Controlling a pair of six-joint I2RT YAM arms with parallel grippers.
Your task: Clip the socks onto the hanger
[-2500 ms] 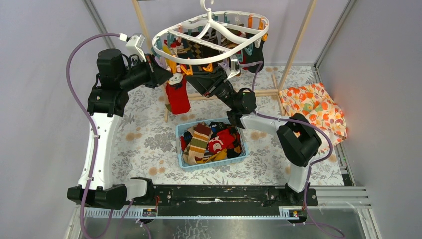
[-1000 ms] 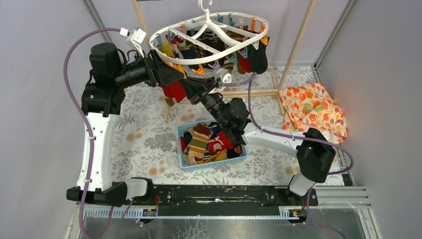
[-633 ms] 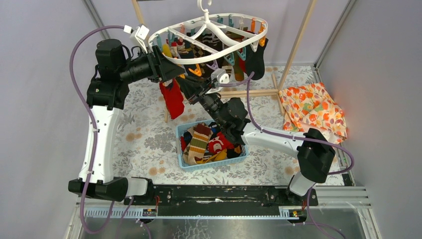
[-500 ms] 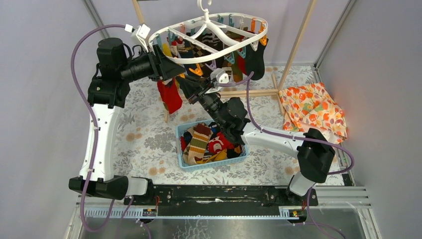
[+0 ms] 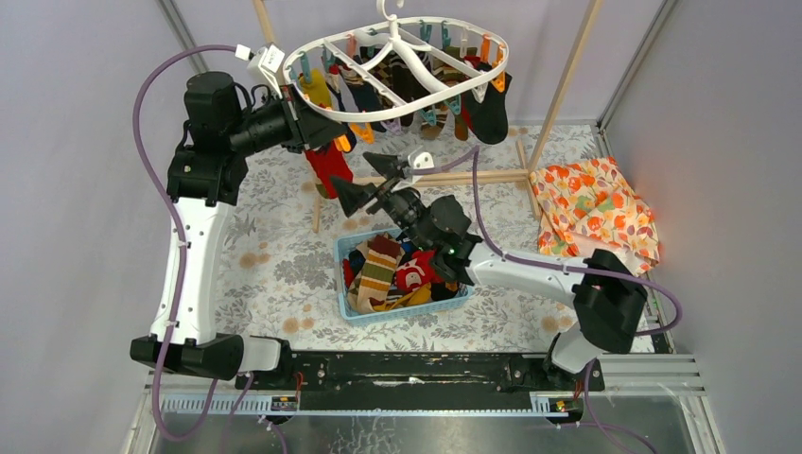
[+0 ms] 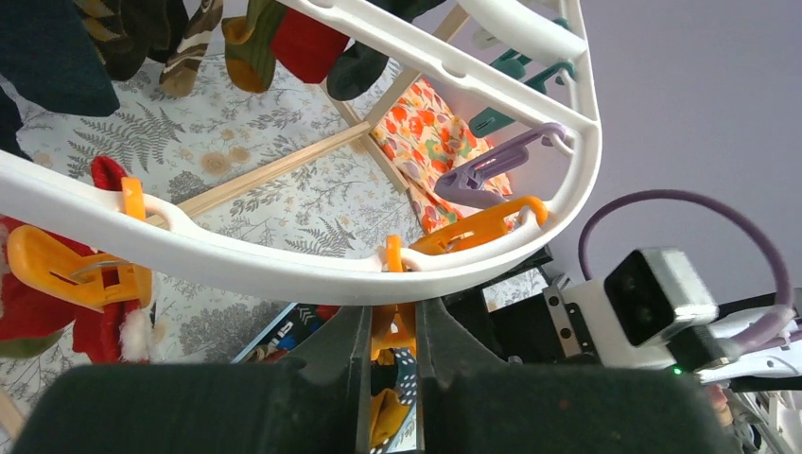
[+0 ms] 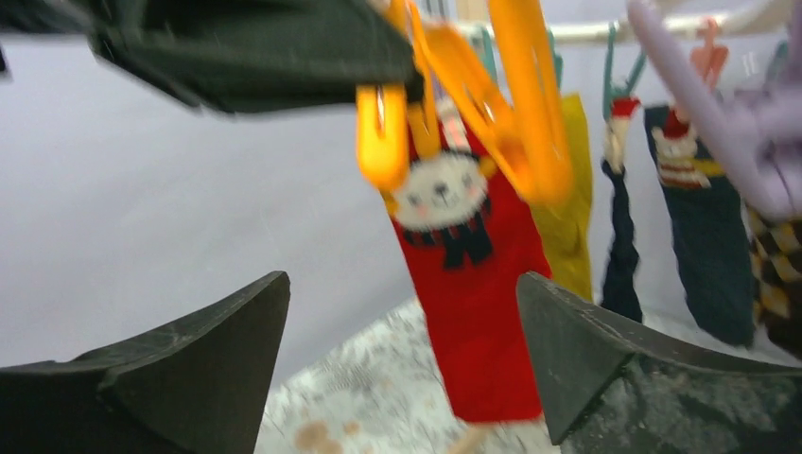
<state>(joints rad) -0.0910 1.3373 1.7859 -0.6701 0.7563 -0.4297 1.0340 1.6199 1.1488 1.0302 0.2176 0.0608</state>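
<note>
1. Floral tabletop [image 5: 274,274]: basket [image 5: 409,309] holds loose socks [image 5: 378,270], nearest the bases.
2. Right gripper [image 5: 348,170] is spread wide and empty, facing the red sock [image 7: 473,312] from close by.
3. Red sock hangs from an orange clip [image 7: 381,132] on the hanger [image 6: 236,270] near rim. Left gripper [image 6: 391,317] pinches the empty orange clip next to it.
4. Risk: a tug on the empty clip would swing the hanger.

The left arm [image 5: 194,246] rises tall, forearm reaching right; the left hand [image 5: 329,135] has its fingers pressed nearly together. The right arm [image 5: 530,270] stretches leftward, the right hand [image 5: 371,180] raised, fingers spread wide apart.
</note>
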